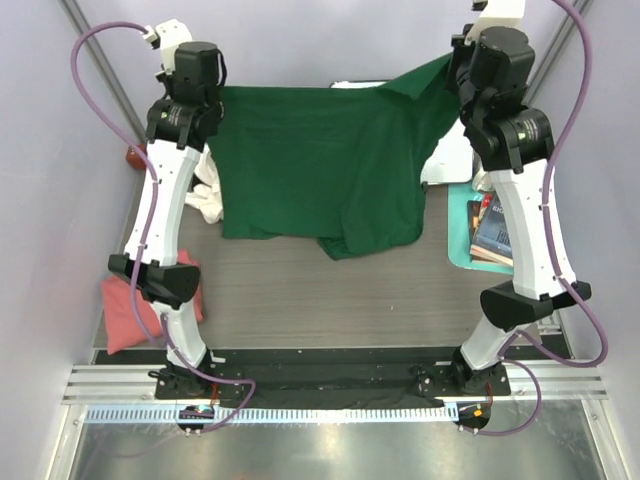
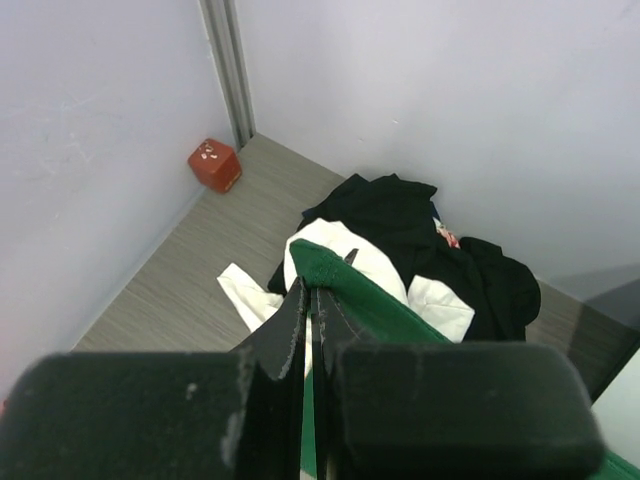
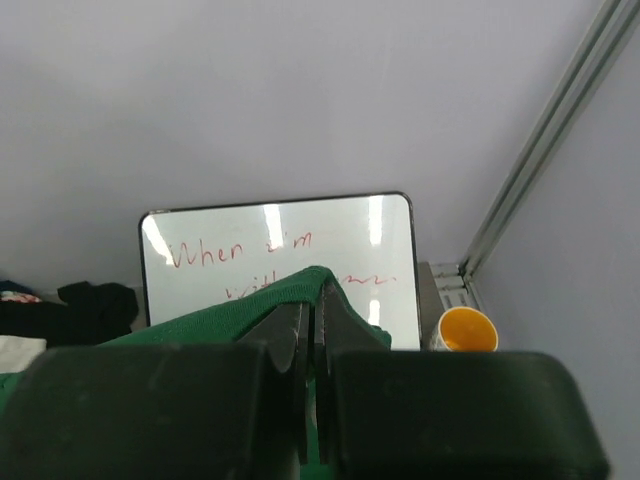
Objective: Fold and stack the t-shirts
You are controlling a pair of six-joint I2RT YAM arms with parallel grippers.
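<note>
The dark green t-shirt [image 1: 320, 165] hangs spread between both arms at the far side, and its lower edge sags onto the table [image 1: 330, 300]. My left gripper [image 2: 312, 292] is shut on the shirt's left top corner [image 2: 345, 285]. At the right top corner [image 3: 250, 310], my right gripper [image 3: 320, 292] is shut on the cloth too. The white t-shirt [image 2: 345, 250] and the black t-shirt [image 2: 440, 245] lie crumpled together below the left gripper. Beside the left arm's base the salmon pink t-shirt [image 1: 125, 310] lies at the table's left edge.
A whiteboard [image 3: 280, 245] with red writing lies at the far right, next to a yellow-lined mug [image 3: 468, 330]. A teal mat [image 1: 462, 235] carrying books sits right of the green shirt. A small red object [image 2: 214, 165] rests in the far left corner. Walls close in on three sides.
</note>
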